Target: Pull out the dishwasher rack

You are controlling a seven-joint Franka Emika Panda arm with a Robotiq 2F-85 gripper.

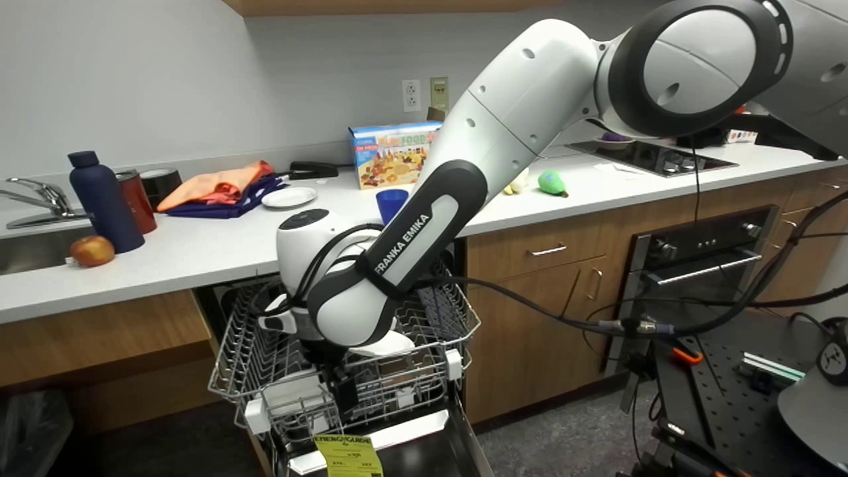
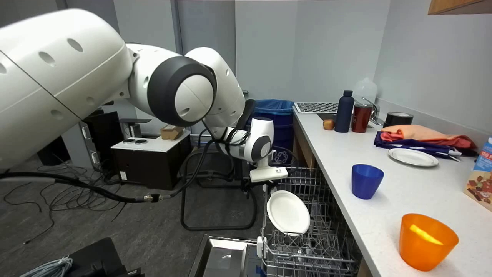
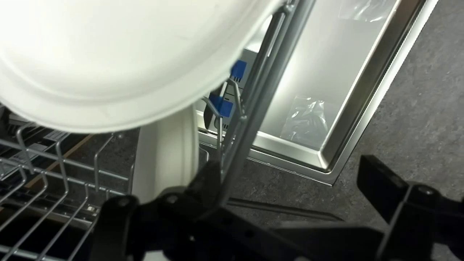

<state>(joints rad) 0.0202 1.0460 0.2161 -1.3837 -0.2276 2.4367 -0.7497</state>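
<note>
white counter (image 2: pixel 415 188), grey wall (image 1: pixel 132 73), dark floor (image 2: pixel 153 227); dishwasher rack (image 1: pixel 255 351) jutting below

Kitchen — sink (image 1: pixel 33 254), oven (image 1: pixel 689 253), cooktop (image 1: pixel 646 156), dishwasher rack (image 2: pixel 326 240), long white counter (image 1: pixel 212 248).

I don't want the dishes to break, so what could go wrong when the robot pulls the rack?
Maybe two things. A white plate sits tilted in the dishwasher rack, so a hard tug might make it slide. The gripper is open near the front of the rack, so it could slip off if it pulls without closing first.
</note>
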